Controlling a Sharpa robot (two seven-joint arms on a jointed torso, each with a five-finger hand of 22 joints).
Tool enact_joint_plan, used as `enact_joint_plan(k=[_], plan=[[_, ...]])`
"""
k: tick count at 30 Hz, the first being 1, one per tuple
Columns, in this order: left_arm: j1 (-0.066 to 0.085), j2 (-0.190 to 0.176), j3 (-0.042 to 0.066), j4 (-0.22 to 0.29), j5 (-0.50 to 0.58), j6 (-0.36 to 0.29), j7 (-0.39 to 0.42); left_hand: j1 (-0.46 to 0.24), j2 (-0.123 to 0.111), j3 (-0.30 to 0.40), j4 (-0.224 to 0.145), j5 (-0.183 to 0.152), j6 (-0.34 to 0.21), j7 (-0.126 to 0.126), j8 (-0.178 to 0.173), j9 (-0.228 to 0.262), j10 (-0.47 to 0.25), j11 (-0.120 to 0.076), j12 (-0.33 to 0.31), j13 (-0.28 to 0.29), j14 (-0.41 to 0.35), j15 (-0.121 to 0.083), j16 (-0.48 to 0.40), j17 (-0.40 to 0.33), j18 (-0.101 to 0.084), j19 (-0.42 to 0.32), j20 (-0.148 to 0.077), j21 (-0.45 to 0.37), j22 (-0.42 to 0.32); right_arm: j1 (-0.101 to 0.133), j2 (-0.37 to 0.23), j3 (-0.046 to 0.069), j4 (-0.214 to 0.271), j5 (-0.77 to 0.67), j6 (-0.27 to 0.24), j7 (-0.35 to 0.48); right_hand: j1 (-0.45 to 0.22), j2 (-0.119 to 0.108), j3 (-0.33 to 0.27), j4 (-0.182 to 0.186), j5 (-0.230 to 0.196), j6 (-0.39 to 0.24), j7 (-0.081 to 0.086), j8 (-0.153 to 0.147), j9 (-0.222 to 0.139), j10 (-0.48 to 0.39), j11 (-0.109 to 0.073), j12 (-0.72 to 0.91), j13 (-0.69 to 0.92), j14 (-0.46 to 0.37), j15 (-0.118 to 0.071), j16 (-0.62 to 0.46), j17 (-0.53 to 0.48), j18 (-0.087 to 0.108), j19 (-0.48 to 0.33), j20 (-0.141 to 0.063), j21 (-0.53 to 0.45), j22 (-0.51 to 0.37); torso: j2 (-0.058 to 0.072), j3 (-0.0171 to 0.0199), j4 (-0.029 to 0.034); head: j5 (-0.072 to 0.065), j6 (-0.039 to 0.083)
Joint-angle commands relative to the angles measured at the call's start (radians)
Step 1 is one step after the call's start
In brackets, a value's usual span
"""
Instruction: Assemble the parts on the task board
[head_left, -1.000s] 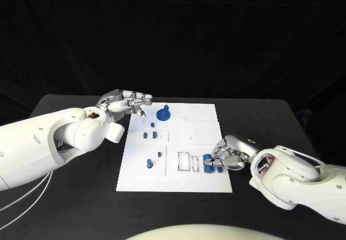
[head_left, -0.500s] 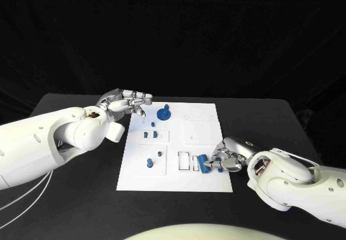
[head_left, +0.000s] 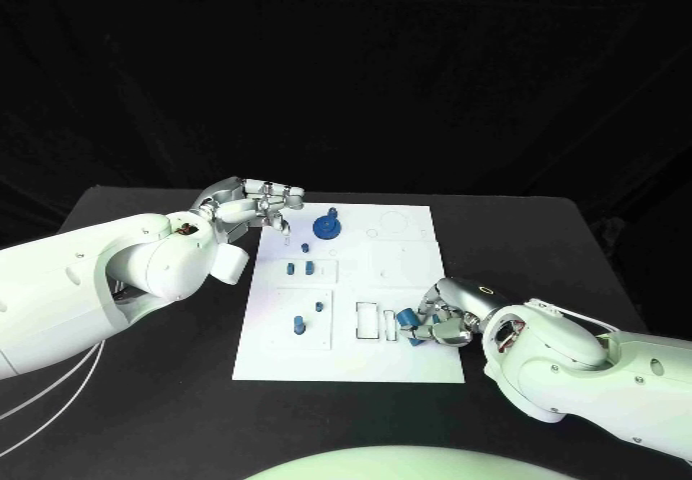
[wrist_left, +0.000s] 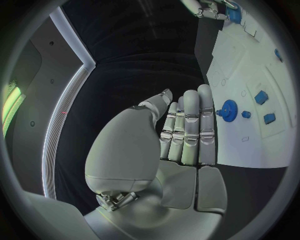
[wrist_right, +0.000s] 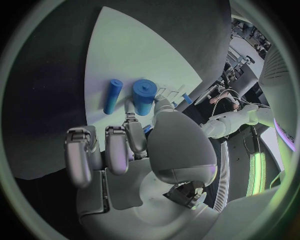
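The white task board (head_left: 411, 268) lies mid-table. My left hand (head_left: 257, 206) hovers by its far left corner, fingers straight (wrist_left: 187, 125), holding nothing. A blue gear (head_left: 327, 229) (wrist_left: 228, 108) stands just right of that hand. My right hand (head_left: 450, 322) is curled at the board's near right. It pinches a thick blue cylinder (wrist_right: 148, 129) between thumb and a finger. A thin blue peg (wrist_right: 112, 96) lies on the board at its fingertips.
Two small blue blocks (head_left: 299, 268) sit in the board's left middle panel, and a blue peg (head_left: 299, 324) stands in the panel nearer me. Empty rectangular slots (head_left: 368, 320) lie left of the right hand. Black table (head_left: 159, 400) surrounds the board.
My right hand has shifted slightly left and closer over the blue pieces. The left hand has stayed where it was.
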Motion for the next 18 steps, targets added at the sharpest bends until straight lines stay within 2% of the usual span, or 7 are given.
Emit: enact_joint_plan(k=[1,9,14,18], plan=[[0.0,0.001,0.001,0.003,0.002,0.019,0.002,-0.002,0.005,-0.005,0.001,-0.004,-0.006,0.002,0.005,-0.001,-0.005,-0.001,0.005,0.001,0.001,0.006,-0.006,-0.001,0.013,0.009,0.0,-0.005,-0.002,-0.006,0.009,-0.001,-0.007,-0.017,0.027,-0.019,-0.011,-0.002,-0.01,-0.001,0.002,-0.001,-0.006,0.007,-0.001,-0.001,-0.002,0.001,0.0,0.069,-0.001,0.0,0.079,-0.014,0.09,-0.002,-0.005,0.253,0.0,-0.0007,0.0001,0.0,0.0],[0.0,-0.001,0.0,0.003,0.002,0.02,0.0,-0.002,0.005,-0.005,0.001,-0.004,-0.006,0.002,0.005,-0.001,-0.005,-0.001,0.005,0.001,0.001,0.006,-0.006,-0.001,0.013,0.009,0.0,-0.005,-0.002,-0.014,0.021,-0.001,-0.015,-0.013,0.048,-0.023,-0.011,-0.006,-0.018,-0.001,0.001,-0.002,-0.007,0.01,0.004,-0.002,-0.003,0.0,0.001,0.069,-0.001,0.0,0.078,-0.014,0.089,-0.003,-0.007,0.252,-0.001,-0.0013,0.0004,0.0,-0.001],[0.0,-0.001,0.0,0.004,0.002,0.021,-0.001,-0.004,0.005,-0.007,0.002,-0.004,-0.007,0.002,0.005,-0.001,-0.006,-0.001,0.005,0.001,0.0,0.006,-0.006,-0.002,0.013,0.009,0.0,-0.006,-0.003,-0.015,0.026,-0.001,-0.018,-0.023,0.068,-0.029,0.018,-0.012,-0.028,-0.005,0.005,-0.007,-0.007,0.017,0.016,-0.004,-0.003,-0.004,0.002,0.069,-0.002,0.0,0.078,-0.013,0.088,-0.003,-0.01,0.251,-0.001,-0.0017,0.0002,0.0,-0.001],[0.0,-0.002,0.0,0.005,0.002,0.022,-0.002,-0.004,0.005,-0.007,0.002,-0.004,-0.007,0.002,0.005,-0.001,-0.006,-0.001,0.005,0.001,0.0,0.006,-0.006,-0.002,0.013,0.009,0.0,-0.006,-0.003,-0.015,0.027,-0.001,-0.02,-0.034,0.066,-0.039,0.059,-0.006,-0.031,-0.01,0.049,-0.01,-0.009,0.029,0.032,-0.003,-0.005,-0.004,0.007,0.069,-0.003,0.0,0.08,-0.014,0.089,-0.004,-0.007,0.252,-0.001,-0.0017,-0.0003,-0.001,0.0]])
